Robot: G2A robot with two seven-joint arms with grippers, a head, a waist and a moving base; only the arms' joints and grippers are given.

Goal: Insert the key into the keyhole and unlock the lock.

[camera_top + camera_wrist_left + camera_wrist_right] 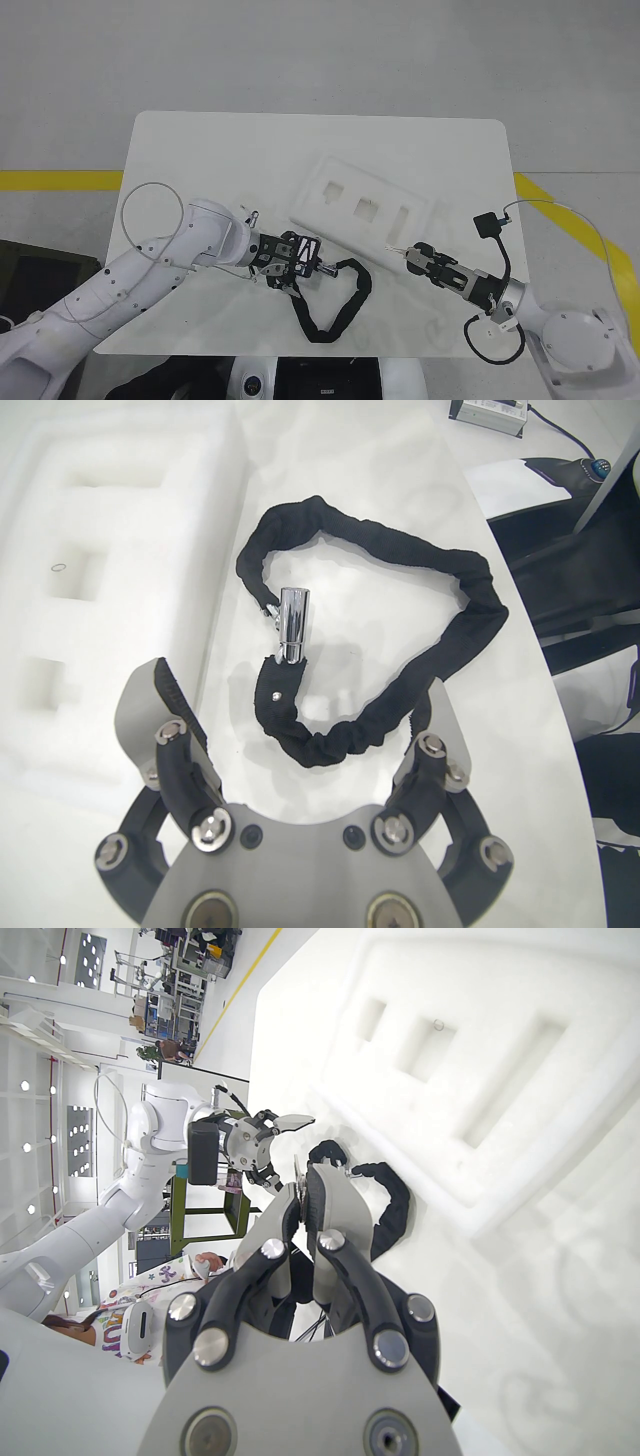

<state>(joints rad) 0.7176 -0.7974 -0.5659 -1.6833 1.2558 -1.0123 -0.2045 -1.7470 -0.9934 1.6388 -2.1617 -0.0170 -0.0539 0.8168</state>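
Note:
A chain lock in a black fabric sleeve (450, 650) lies looped on the white table, and its chrome lock cylinder (292, 625) joins the two ends. My left gripper (300, 710) is open just short of the cylinder, with the sleeve's near end between its fingers. In the top view the left gripper (312, 263) sits beside the cylinder (326, 267) and the chain loop (340, 300). My right gripper (305, 1183) is shut on a small metal key (298, 1178). It hovers to the right of the chain (395, 1208), with the gripper (405, 254) and key (393, 248) pointing toward the lock.
A white foam tray (365, 205) with several rectangular recesses lies behind the lock, close to both grippers. A small black box (487, 225) on a cable hangs by the right arm. The table's front edge (400, 352) runs just below the chain.

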